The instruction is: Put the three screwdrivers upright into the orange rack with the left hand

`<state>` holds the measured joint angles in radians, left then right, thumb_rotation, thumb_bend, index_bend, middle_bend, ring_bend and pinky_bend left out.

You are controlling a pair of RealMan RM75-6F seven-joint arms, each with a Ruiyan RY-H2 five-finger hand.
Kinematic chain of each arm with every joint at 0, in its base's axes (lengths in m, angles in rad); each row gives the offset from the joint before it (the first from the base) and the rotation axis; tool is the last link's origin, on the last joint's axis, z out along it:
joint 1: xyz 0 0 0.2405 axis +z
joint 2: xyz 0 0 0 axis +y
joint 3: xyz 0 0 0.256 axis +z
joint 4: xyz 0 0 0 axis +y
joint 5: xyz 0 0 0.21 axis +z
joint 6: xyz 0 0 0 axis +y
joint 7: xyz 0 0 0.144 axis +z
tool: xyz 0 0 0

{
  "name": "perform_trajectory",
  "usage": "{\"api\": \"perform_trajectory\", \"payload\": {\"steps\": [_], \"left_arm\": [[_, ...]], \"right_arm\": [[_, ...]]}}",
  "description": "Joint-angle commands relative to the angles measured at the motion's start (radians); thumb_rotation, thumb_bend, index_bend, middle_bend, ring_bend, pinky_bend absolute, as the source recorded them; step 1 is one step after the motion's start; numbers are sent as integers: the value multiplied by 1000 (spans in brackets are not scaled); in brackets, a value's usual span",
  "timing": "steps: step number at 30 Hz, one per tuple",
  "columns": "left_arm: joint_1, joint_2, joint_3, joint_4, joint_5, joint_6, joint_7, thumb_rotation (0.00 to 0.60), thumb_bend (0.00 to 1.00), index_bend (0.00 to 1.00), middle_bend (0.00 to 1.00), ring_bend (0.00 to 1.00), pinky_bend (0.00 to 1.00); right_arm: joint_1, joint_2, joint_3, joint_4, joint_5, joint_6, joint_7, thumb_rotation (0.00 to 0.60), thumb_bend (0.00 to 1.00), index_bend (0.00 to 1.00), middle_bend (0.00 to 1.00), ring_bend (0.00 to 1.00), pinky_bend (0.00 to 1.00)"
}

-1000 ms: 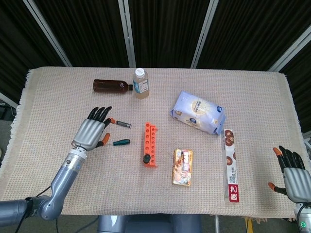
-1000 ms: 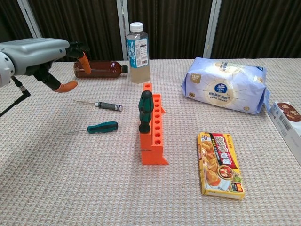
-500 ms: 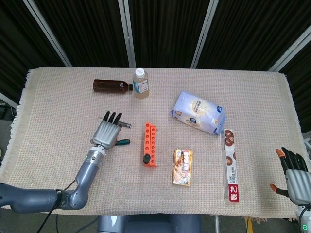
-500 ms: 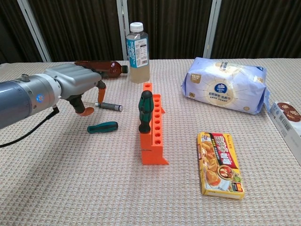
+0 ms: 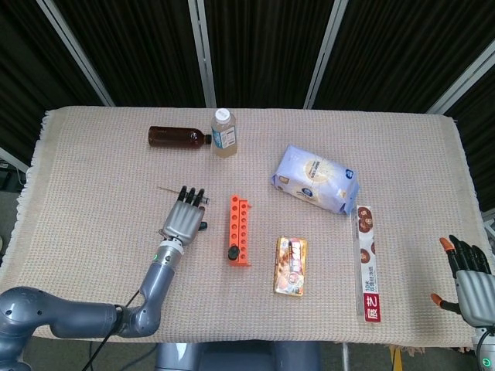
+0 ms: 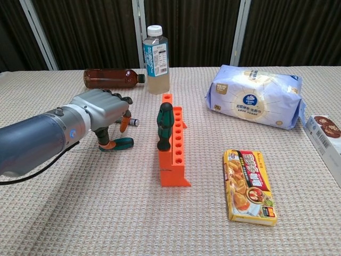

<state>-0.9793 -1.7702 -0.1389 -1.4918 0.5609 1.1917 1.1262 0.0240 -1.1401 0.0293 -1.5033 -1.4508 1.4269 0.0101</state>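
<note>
One of three done: a dark green screwdriver is standing upright in the orange rack, in a hole near its front end. Two are still lying on the table, left of the rack. The left hand is hanging over both; its fingers are curling down around the teal-handled screwdriver, thumb touching the handle's shaft end, but a closed grasp isn't clear, can't tell. The grey-handled screwdriver is peeking out behind the hand, mostly hidden. The right hand is idling at the table's right edge, fingers spread, holding nothing.

Rack: hard plastic, two rows of round holes, wedge foot. Handles look smooth and rounded. Table cover is coarse woven beige cloth.
</note>
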Motion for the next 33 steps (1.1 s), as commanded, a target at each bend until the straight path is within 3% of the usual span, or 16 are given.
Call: {"api": "perform_trajectory", "payload": {"steps": [1,12,24,33], "left_arm": [[-4,-26,-5,32,-10,2,5,600,308,382,0,0,0],[1,-74,0,82,-6,-8,1,600,308,385,0,0,0],[22,-20,22,-22,39,-8,-13,600,308,414,0,0,0],[19,-37,21,2,32,-5,2,600,310,411,0,0,0]], "right_arm": [[0,0,0,3,0,-1,2,600,0,0,0,0,0],[0,-2,0,10,4,-6,7,600,0,0,0,0,0],[5,-7,1,22,2,-14,21,600,0,0,0,0,0],[3,-8,0,31,0,-11,30,600,0,0,0,0,0]]}}
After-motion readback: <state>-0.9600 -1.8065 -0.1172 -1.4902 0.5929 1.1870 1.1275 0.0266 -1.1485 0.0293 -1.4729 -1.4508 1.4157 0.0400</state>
